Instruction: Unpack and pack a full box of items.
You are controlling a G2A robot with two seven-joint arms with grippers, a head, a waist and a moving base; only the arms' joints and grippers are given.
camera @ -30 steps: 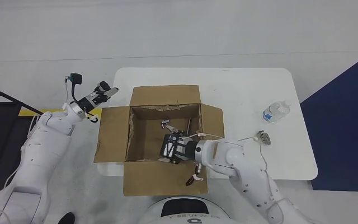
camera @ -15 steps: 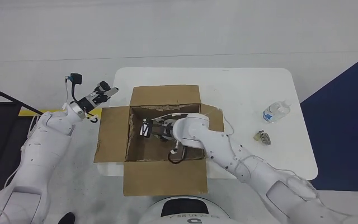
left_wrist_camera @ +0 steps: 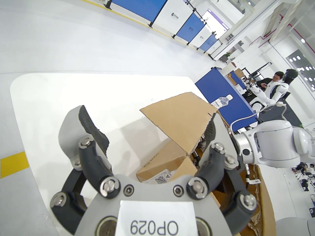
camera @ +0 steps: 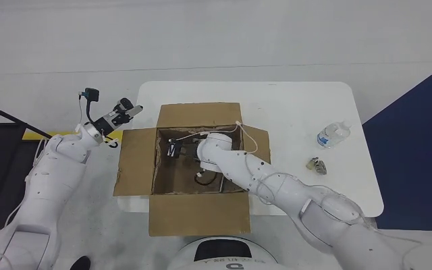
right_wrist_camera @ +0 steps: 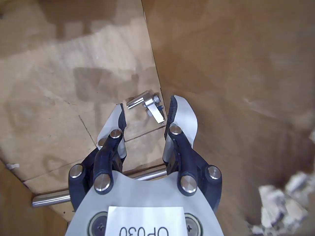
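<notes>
Two sets of jaws are released and empty. The right jaws stand apart inside the cardboard box (camera: 199, 115), low over its floor and near its far wall. Their ribbed black pads (right_wrist_camera: 172, 110) flank, without touching, a small metal bracket (right_wrist_camera: 153, 108) with a short round pin. The bracket lies flat on the box floor, just beside a wall. A smooth steel rod (right_wrist_camera: 50, 199) lies on the floor under the jaw body, partly hidden by it. Torn, frayed cardboard is at the upper rim of that wall. The box is plain brown corrugated board, scuffed inside. All four flaps are folded outward, leaving the top open.

The left jaws are spread wide, off the left edge of the desk (camera: 304, 108). They are near the box's far left corner but apart from it. Their grey metal fingers (left_wrist_camera: 73, 121) carry rough dark pads.

A clear plastic water bottle (camera: 333, 133) rests on the desk, well apart from the box on its right. A small crumpled object (camera: 317, 165) lies near the bottle. Open white desk surface runs along the far edge and the right side.
</notes>
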